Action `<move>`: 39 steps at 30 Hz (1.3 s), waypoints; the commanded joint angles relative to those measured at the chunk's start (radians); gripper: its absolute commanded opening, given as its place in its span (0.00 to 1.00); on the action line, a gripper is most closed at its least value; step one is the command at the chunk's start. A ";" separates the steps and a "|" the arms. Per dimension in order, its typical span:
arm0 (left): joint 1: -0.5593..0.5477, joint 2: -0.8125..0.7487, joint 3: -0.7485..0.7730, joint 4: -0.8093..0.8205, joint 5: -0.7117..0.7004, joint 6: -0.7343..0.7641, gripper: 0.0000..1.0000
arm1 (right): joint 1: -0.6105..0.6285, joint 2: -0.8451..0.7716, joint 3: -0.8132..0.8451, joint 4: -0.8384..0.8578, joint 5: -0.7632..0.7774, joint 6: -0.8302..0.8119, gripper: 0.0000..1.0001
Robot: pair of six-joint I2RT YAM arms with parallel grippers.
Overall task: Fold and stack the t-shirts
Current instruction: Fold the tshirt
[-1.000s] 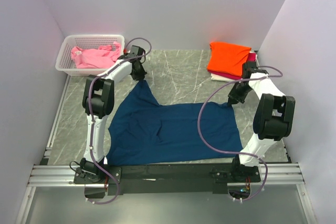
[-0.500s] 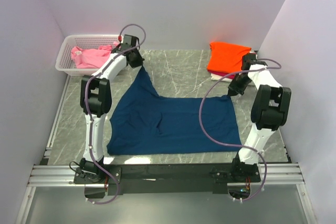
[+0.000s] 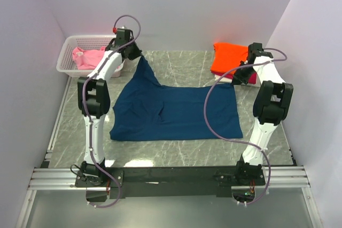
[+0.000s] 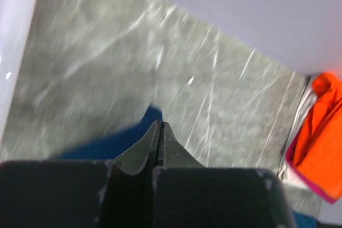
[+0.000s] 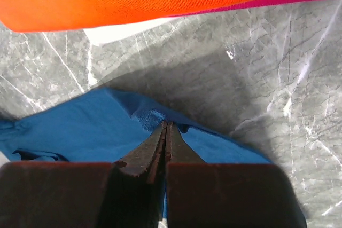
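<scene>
Matt navy cloth tee [image 3: 176, 113] on smooth, veined stone-look table [image 3: 181, 153]

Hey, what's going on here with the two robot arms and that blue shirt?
The left gripper and the right gripper are each shut on a far corner of the navy t-shirt, whose rest lies spread on the table. A folded orange t-shirt tops a stack at the far right; a pink t-shirt sits in the white basket at the far left.
</scene>
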 commanded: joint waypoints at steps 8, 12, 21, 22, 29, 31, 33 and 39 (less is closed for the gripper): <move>0.000 -0.402 -0.451 -0.028 0.048 -0.110 0.00 | -0.017 -0.074 -0.090 0.028 -0.021 -0.030 0.00; 0.000 -0.538 -0.600 -0.027 0.051 -0.153 0.00 | -0.019 -0.110 -0.147 0.042 -0.021 -0.045 0.00; 0.000 -0.755 -0.855 -0.059 0.028 -0.189 0.00 | -0.021 -0.187 -0.219 0.045 -0.011 -0.056 0.00; 0.000 -0.772 -0.869 -0.062 0.025 -0.189 0.00 | -0.021 -0.198 -0.227 0.044 -0.010 -0.059 0.00; 0.000 -0.907 -0.982 -0.091 0.011 -0.212 0.00 | -0.022 -0.255 -0.294 0.031 0.018 -0.077 0.00; 0.000 -0.934 -0.997 -0.102 -0.006 -0.225 0.00 | -0.022 -0.273 -0.313 0.031 0.024 -0.082 0.00; 0.000 -0.977 -1.019 -0.111 -0.015 -0.241 0.00 | -0.024 -0.288 -0.339 0.033 0.032 -0.086 0.00; 0.000 -1.079 -1.066 -0.151 -0.052 -0.274 0.00 | -0.031 -0.327 -0.391 0.036 0.044 -0.097 0.00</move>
